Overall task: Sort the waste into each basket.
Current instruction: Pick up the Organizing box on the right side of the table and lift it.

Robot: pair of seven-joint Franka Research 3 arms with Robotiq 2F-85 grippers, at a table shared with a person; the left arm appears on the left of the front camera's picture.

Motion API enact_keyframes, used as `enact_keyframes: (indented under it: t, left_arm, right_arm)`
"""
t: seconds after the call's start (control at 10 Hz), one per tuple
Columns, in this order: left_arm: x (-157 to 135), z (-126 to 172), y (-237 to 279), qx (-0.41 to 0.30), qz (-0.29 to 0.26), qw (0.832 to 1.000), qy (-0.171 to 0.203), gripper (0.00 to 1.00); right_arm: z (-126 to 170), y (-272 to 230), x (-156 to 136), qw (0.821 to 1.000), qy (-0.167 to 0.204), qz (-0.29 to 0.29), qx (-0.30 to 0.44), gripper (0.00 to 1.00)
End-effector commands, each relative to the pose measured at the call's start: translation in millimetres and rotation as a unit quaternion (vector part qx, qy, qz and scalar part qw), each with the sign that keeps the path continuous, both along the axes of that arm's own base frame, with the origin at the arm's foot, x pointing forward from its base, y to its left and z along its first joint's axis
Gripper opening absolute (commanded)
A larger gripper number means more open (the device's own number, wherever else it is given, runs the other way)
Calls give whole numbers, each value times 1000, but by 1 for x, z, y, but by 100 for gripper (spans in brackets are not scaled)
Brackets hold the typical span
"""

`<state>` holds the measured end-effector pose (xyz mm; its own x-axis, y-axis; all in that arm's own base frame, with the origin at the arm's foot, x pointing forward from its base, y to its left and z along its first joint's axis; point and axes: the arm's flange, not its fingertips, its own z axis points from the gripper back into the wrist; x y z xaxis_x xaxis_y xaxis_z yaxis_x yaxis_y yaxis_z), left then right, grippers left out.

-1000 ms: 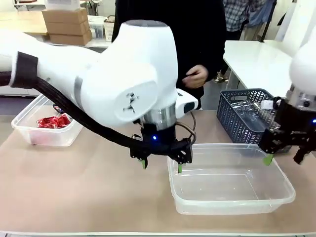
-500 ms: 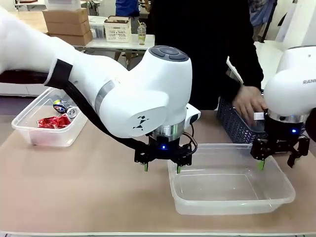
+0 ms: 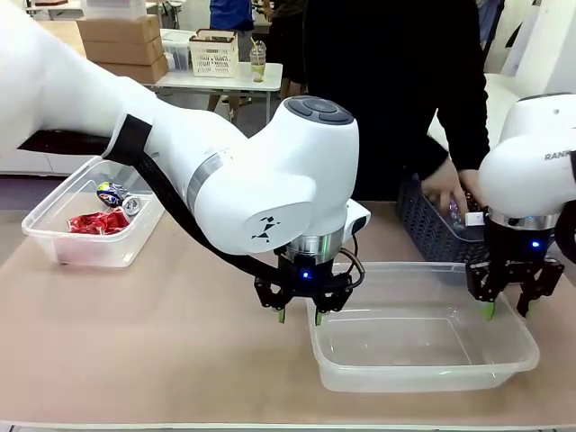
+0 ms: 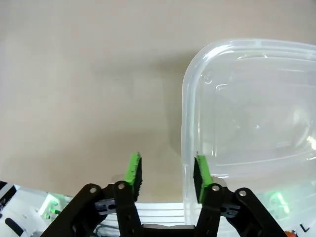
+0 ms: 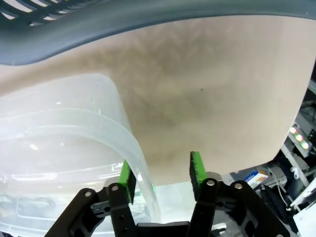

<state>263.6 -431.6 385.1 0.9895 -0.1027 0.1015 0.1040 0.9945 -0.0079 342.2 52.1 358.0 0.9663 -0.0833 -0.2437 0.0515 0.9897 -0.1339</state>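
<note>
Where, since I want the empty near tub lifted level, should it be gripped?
Take the near tub by its rolled rim, at the two short ends, coming straight down. The walls are thin and upright, so one pad fits inside, one outside, the way the left pincer and right pincer straddle them now.

bare table (image 3: 135, 342) left of the near tub (image 3: 405, 376); grey basket (image 3: 423, 225) crowds behind.

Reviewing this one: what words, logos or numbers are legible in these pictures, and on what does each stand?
"RANK": lettering on the right arm, cut off at the picture's edge.
A black logo mark with no letters: on the left arm.
Print on the cans in the clear tub at the left: too small to read.
No other text is legible.
</note>
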Motion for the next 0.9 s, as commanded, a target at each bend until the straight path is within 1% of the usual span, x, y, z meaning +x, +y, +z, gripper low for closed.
enact_keyframes:
  t: [0.0,0.1,0.2,0.3,0.5,0.7,0.8]
  left_arm:
    - [1,0,-6,6,13,1000,-11,0]
    - [0,0,-5,5,10,1000,-10,0]
    - [0,1,-4,1,9,1000,-9,0]
    - [-1,3,-1,-1,2,1000,12,0]
    - [-11,15,7,-11,-5,1000,15,0]
    - [-18,31,24,-16,-3,999,29,0]
    - [-24,47,41,-34,-4,999,31,0]
  right_arm:
    - [-20,-14,-50,1000,-10,-6,-15,17]
    - [-20,-13,-51,1000,-9,-2,-16,7]
    - [-18,-13,-51,1000,-7,-4,-10,0]
    - [-16,-13,-52,1000,-7,-2,-3,0]
    - [-6,-13,-56,1000,-5,-11,7,0]
    - [16,-13,-66,1000,10,-15,13,0]
    - [32,-13,-70,1000,19,-19,14,0]
